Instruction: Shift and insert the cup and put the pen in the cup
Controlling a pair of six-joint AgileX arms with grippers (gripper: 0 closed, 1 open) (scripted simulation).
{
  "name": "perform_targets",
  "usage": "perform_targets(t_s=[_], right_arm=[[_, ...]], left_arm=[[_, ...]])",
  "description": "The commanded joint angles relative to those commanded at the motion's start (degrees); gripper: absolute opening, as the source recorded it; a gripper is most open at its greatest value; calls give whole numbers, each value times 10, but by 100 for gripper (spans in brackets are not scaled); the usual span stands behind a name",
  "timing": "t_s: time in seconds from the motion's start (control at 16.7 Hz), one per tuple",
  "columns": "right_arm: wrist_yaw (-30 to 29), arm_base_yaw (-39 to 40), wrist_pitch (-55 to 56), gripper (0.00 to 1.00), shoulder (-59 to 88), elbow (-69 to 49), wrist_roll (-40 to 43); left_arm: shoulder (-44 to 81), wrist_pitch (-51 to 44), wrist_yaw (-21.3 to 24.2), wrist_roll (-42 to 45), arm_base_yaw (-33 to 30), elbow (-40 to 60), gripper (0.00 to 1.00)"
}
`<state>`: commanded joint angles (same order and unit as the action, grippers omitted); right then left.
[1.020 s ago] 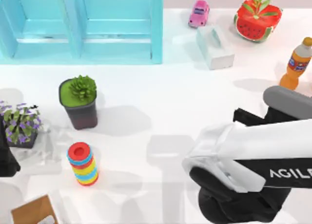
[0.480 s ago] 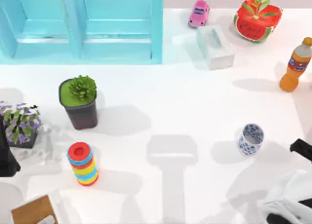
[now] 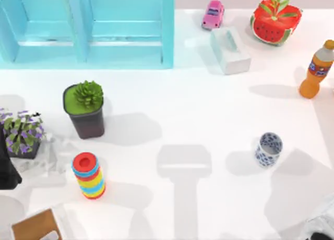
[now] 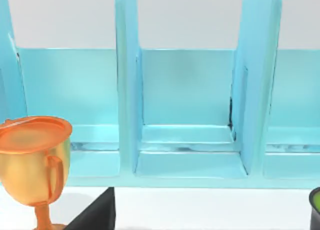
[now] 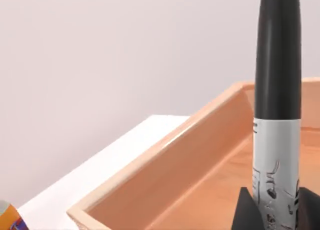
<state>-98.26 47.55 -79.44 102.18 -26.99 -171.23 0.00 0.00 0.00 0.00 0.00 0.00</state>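
The cup, small, white with a blue pattern, stands upright and alone on the right half of the white table. In the right wrist view the pen, black with a white labelled band, stands upright between the dark fingers of my right gripper, which is shut on it over a wooden tray. A sliver of my right arm shows at the top view's bottom right corner, well clear of the cup. My left arm is parked at the left edge.
A blue shelf unit lines the back left. A dark potted succulent, a ring stack and purple flowers stand on the left. A tissue box, pink car, watermelon pot and orange bottle are at the back right.
My right arm has pulled back from over the table's right half toward the bottom right corner, uncovering the cup. The cup has stayed put over the last half second.
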Motion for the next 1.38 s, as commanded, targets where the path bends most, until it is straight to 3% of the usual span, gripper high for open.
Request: perform_targets(t_s=[0.24,0.54,0.96,1.38], right_arm=[[14,29,63,0,2,-4,72],[64,86,244,0,-4,-4,281],[161,151,605,0,-31,9,719],[259,151,1006,0,-91,35,1198]], left_arm=[[0,0,0,0,0,0,100],[0,0,0,0,0,0,100],[0,0,0,0,0,0,100],[0,0,0,0,0,0,100]])
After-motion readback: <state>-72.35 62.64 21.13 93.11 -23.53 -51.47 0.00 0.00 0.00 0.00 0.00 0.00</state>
